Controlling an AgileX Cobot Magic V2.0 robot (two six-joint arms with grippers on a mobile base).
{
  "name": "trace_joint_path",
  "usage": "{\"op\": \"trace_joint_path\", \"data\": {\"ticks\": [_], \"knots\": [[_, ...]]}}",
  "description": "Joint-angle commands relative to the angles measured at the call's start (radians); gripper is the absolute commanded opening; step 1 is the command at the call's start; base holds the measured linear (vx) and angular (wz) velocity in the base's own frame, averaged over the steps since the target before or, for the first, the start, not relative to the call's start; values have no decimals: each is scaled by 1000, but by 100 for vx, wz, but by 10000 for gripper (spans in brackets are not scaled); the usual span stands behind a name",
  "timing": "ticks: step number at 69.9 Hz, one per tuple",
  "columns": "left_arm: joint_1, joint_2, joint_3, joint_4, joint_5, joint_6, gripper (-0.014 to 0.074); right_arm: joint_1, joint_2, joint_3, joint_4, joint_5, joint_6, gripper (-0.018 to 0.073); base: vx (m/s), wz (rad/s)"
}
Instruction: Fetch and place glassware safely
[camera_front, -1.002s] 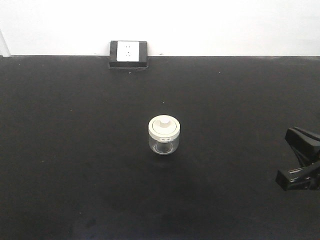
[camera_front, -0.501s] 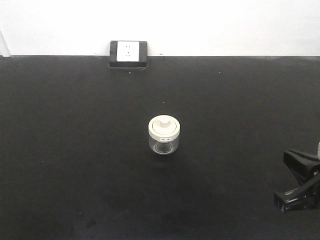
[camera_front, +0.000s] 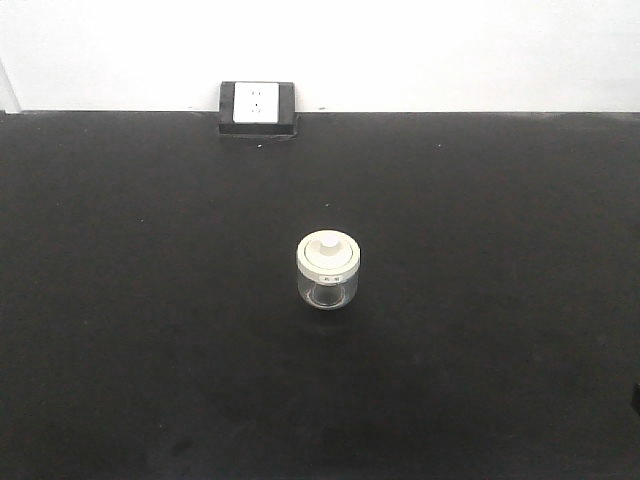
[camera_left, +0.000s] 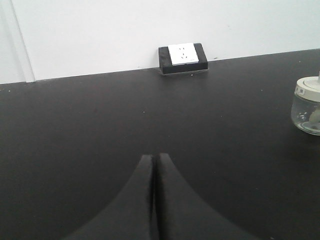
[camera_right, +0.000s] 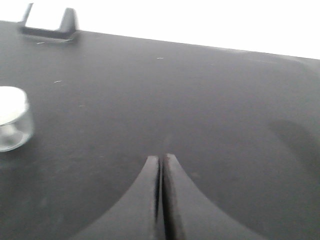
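Note:
The glassware (camera_front: 328, 269), a small squat clear jar with a cream-white knobbed lid, stands upright near the middle of the black table (camera_front: 150, 300). It shows at the right edge of the left wrist view as the glassware (camera_left: 308, 105) and at the left edge of the right wrist view as the glassware (camera_right: 12, 119). My left gripper (camera_left: 153, 157) is shut with nothing in it, well to the jar's left. My right gripper (camera_right: 161, 157) is also shut and empty, well to the jar's right. Neither gripper appears in the front view.
A black-framed white wall socket (camera_front: 257, 106) sits at the table's far edge against the white wall; it also shows as the socket (camera_left: 183, 57) and the socket (camera_right: 48, 22). The table's far edge (camera_front: 450, 112) meets the wall.
The right gripper, seen open at the right edge of the front view, has moved down and out of that view, and it is now shut. The jar has not moved.

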Motion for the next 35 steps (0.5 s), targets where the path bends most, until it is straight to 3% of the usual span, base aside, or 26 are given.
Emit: {"op": "trace_joint_path", "data": {"ticks": [1, 15, 35], "knots": [[-4, -12, 27, -11, -64, -1, -7, -28, -46, 19, -2, -69, -6, -3, 0, 0], [-4, -12, 27, -11, -64, -1, -7, -31, -210, 197, -1, -164, 24, -3, 0, 0], [-4, -12, 27, -11, -64, -1, -7, -31, -432, 375, -2, -171, 28, -3, 0, 0]]}}
